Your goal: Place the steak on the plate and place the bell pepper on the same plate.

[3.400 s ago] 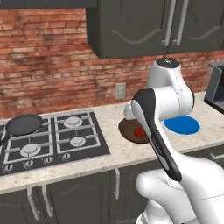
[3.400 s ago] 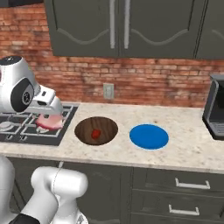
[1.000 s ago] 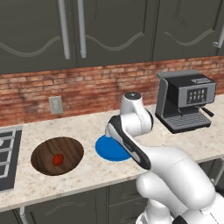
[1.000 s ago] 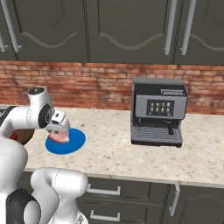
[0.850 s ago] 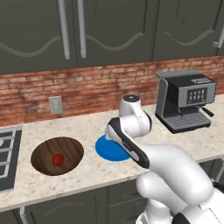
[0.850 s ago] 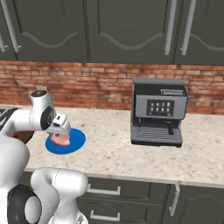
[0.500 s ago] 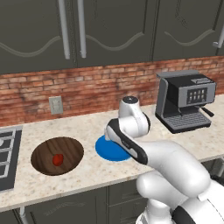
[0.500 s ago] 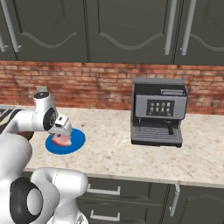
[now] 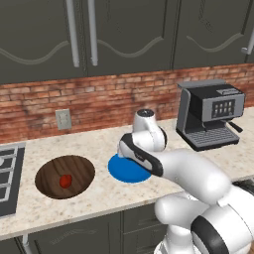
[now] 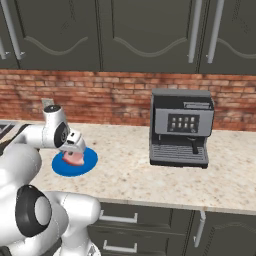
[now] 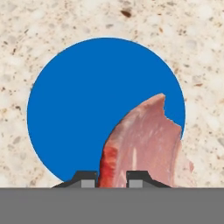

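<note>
In the hand view my gripper (image 11: 111,178) is shut on the steak (image 11: 144,148), a pale pink wedge with a red edge. The steak hangs over the blue plate (image 11: 96,100), covering its lower right part. I cannot tell whether the meat touches the plate. From the right base view the steak (image 10: 74,158) sits just under my gripper (image 10: 75,149), over the plate (image 10: 86,161). The bell pepper (image 9: 65,181), a small red blob, lies on a round wooden board (image 9: 74,168) left of the plate (image 9: 124,171).
A black coffee machine (image 9: 208,119) stands on the counter right of the plate, also seen as the coffee machine (image 10: 181,127). A stove corner (image 9: 7,183) is at the far left. A wall socket (image 9: 63,119) sits on the brick backsplash.
Since the earliest frames the base has driven right, from the stove to the plate. Over the last second the hand has come down slightly over the plate, steak still held.
</note>
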